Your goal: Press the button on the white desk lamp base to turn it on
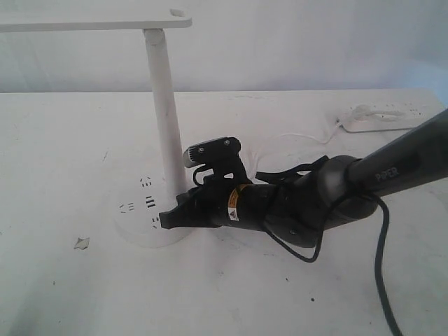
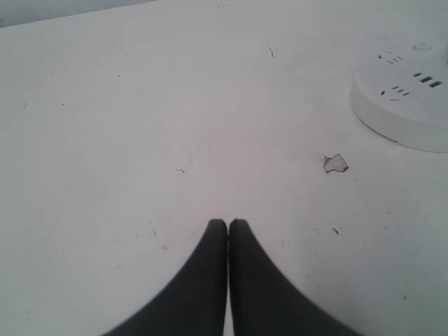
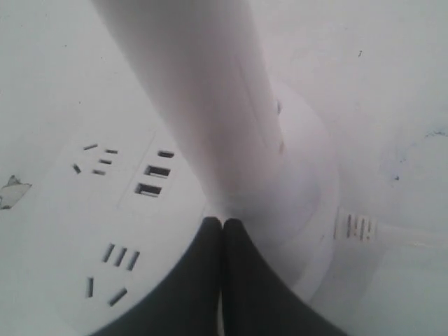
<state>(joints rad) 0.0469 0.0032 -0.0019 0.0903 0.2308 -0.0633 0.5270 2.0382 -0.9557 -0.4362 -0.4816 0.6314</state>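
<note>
The right end effector (image 3: 222, 222) was seen with fingers pressed together, its tips set on the white desk lamp base (image 3: 77, 231) at the foot of the pole (image 3: 203, 98). The left end effector (image 2: 228, 224), likewise closed together, was poised over the bench (image 2: 126, 105), the base well ahead of it and the button (image 2: 421, 47) faintly seen there.

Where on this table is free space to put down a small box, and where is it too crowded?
Free: the wide table left of the white desk lamp base, bare but for one small flake, and the front strip before the right gripper. Crowded: between base and power strip, where the right arm lies.
</note>
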